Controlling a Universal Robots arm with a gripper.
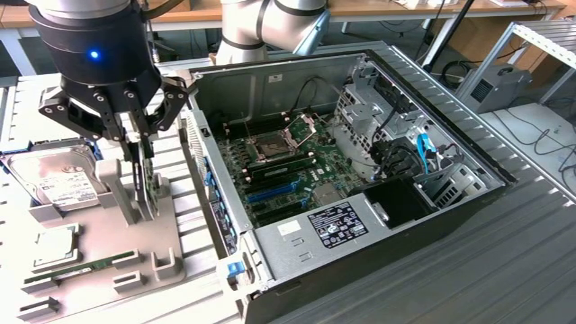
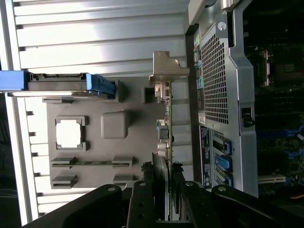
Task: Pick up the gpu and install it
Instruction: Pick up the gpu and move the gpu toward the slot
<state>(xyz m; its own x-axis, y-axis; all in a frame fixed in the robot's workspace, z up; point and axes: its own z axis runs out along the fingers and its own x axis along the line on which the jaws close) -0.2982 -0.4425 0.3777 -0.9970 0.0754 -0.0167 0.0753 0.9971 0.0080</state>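
Ribbed grey metal surface (image 1: 504,270), long slats laid side by side. Directly on it, toward the exterior view's left, a flat grey holder tray (image 1: 135,236) with raised blocks and slots. Just beside the tray, toward the exterior view's right, an open computer case (image 1: 387,263) lying on its side, black outer wall, perforated rear panel facing the tray.

The tool (image 1: 137,150) is hanging over the grey holder (image 1: 171,239) on the counter (image 1: 504,263), its fingers gripping both sides of the gpu (image 1: 147,192), which is standing upright on edge in 1 slot. The hard drive (image 1: 56,181) is lying near it, and the open computer case (image 1: 297,236) is sitting towards the exterior view's right.
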